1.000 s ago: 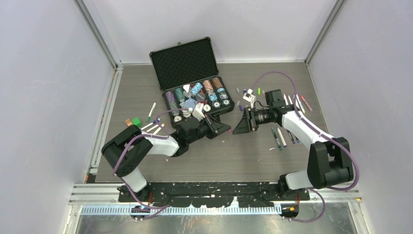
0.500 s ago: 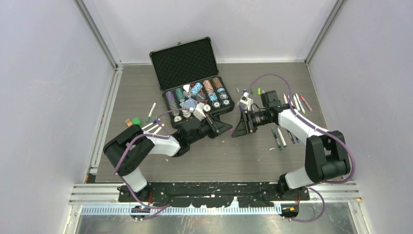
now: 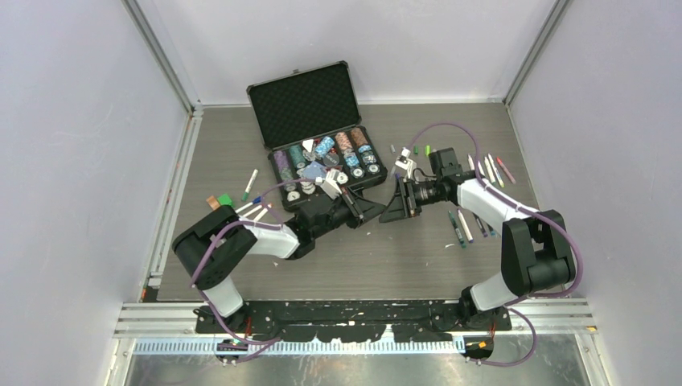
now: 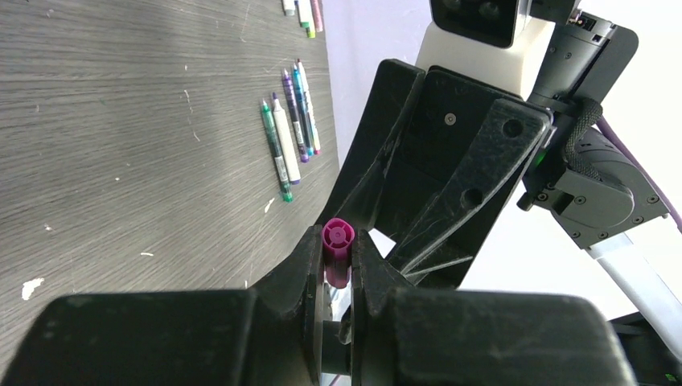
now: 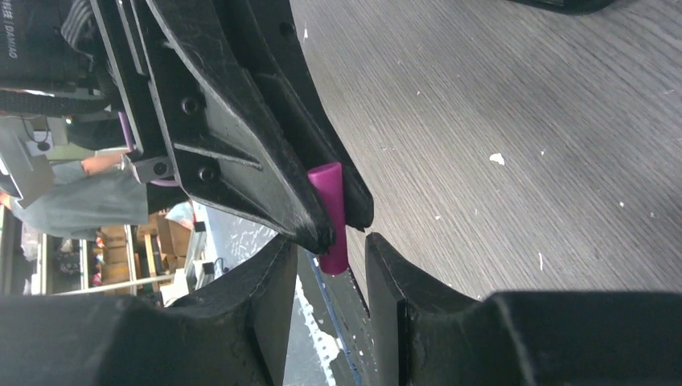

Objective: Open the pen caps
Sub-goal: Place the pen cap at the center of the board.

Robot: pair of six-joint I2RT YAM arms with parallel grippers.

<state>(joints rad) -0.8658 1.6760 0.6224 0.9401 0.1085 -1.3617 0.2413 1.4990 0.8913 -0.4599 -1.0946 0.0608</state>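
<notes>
While left end effector (image 4: 338,251) clamps a loose magenta pen (image 4: 338,236) cap mid-table (image 3: 386,261), right end effector (image 5: 328,248) straddles it, parted.

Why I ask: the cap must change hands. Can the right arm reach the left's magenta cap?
Probably yes: the magenta cap sticks out of the left fingers, its tip between the right fingers, nothing blocking.

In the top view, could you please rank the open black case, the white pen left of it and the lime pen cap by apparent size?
Largest: open black case, by far.
Next: white pen.
Smallest: lime pen cap.
All rest on the table, so nearness hardly matters.
</notes>
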